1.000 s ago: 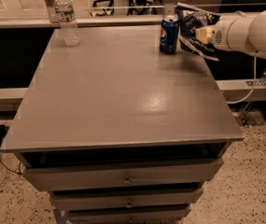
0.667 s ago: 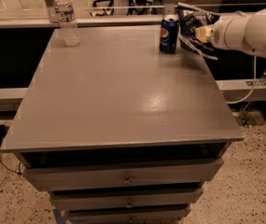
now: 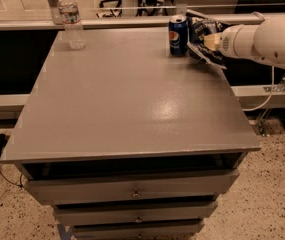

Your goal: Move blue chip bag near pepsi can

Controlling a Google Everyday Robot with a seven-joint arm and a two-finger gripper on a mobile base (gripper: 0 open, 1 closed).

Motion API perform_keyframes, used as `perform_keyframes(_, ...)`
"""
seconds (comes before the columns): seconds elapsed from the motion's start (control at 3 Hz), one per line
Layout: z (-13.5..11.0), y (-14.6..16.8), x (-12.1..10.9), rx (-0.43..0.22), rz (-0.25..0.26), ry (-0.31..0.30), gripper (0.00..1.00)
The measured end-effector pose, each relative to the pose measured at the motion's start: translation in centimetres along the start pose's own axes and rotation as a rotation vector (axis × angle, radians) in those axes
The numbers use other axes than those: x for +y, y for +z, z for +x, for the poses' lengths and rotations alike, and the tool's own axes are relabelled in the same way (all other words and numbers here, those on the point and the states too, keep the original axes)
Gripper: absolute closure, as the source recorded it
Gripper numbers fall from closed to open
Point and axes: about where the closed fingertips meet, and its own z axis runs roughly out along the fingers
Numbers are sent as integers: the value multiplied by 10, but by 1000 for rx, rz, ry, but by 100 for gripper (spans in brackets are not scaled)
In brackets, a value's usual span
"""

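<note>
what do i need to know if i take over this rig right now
Gripper: over the table's far right corner, right at the blue chip bag.
Blue chip bag: close beside the pepsi can, on its right in the view, by the table's right edge. I cannot tell whether it rests on the table or is carried.
Pepsi can: upright at the far edge.
Water bottle: far left corner, out of the way.
Done: bag looks near the can.
Left: probably confirm it is set down, then back the arm away.

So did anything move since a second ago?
The gripper and the blue chip bag moved slightly toward the pepsi can. The gripper is still at the blue chip bag, right beside the pepsi can at the far edge of the table. The water bottle still stands at the far left corner.
</note>
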Motion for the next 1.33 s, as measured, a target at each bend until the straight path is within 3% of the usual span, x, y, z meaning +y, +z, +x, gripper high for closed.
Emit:
perform_keyframes(0.33, 12, 9, 7, 23, -21, 19, 100)
perform_keyframes(0.67, 21, 15, 11, 44, -33, 33, 84)
perform_keyframes(1.33, 26, 20, 15, 88, -44, 8, 38)
